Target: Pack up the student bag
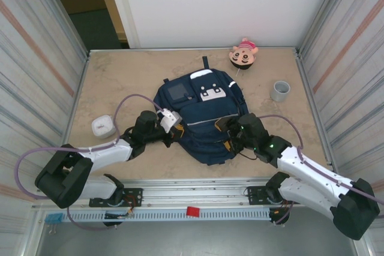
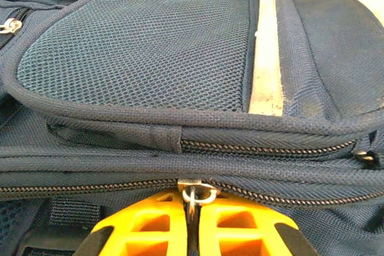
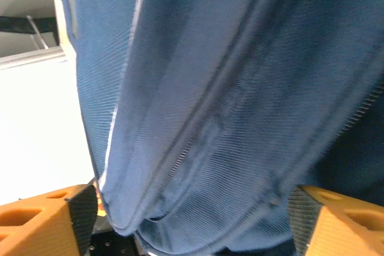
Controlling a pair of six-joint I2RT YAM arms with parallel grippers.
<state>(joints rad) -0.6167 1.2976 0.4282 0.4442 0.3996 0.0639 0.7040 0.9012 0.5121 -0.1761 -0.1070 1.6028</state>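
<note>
Beige stone-look desk point(image 1: 120, 76), ribbed metal walls left and right, white panel at the back. Student bag point(image 1: 201, 118) lies flat at desk centre, front side up, top handle toward the far edge, grey square patch and white patches on its upper half. Left end effector point(image 1: 173, 125) is at the bag's left edge, its orange fingers point(image 2: 240, 226) pressed together and pinching the metal zipper pull point(image 2: 193, 195) on the zip line below the mesh pocket. Right end effector point(image 1: 231, 129) is at the bag's right edge, spread wide. Right wrist view has blue fabric and a zip seam between its two fingers; can't tell if the pads press it. Grey cup point(image 1: 279, 90) upright, right of the bag, well apart. Doll head point(image 1: 243, 54) with pink cap near the far edge, beyond the bag's top right corner. Small white item point(image 1: 103, 126) left of the bag, just beside the left arm. Red block point(image 1: 192, 211) on the rail at the near edge, between the arm bases.
</note>
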